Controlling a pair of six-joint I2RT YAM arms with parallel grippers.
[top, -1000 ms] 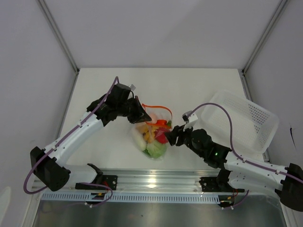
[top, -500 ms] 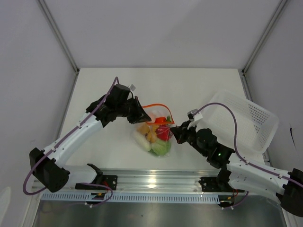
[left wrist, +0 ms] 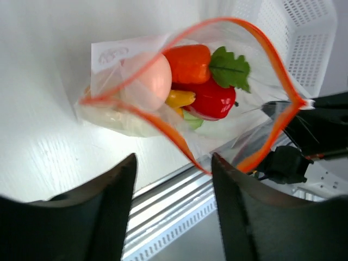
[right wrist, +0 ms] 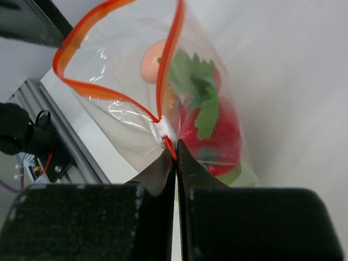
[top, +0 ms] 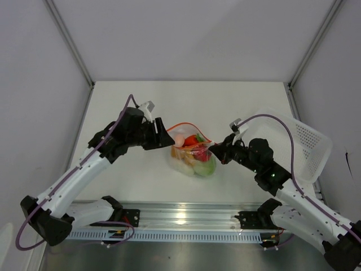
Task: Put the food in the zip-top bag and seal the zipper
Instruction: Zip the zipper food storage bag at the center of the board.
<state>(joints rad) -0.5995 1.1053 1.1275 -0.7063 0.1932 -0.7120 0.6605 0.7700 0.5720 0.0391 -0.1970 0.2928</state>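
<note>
The zip-top bag [top: 193, 153] lies mid-table with its mouth gaping. Inside it is the food: a pink piece [left wrist: 153, 81], an orange piece [left wrist: 188, 62], a red pepper [left wrist: 211, 101] with a green leaf, and a yellow bit [left wrist: 179, 98]. The red-orange zipper [left wrist: 163, 126] runs round the open mouth. My right gripper [right wrist: 175, 148] is shut on the zipper's right end, just below the white slider [right wrist: 163, 131], and it holds that corner up [top: 213, 151]. At the bag's left, my left gripper [left wrist: 173, 161] is open, a little back from the mouth and holding nothing.
A white perforated basket [top: 299, 148] sits tilted at the right, behind my right arm. The metal rail [top: 180, 217] runs along the near table edge. Grey walls enclose the table at the left, back and right.
My left gripper has opened, let go of the bag's left end and drawn back. My right gripper closed on the zipper's right end and carried the bag slightly to the right.
</note>
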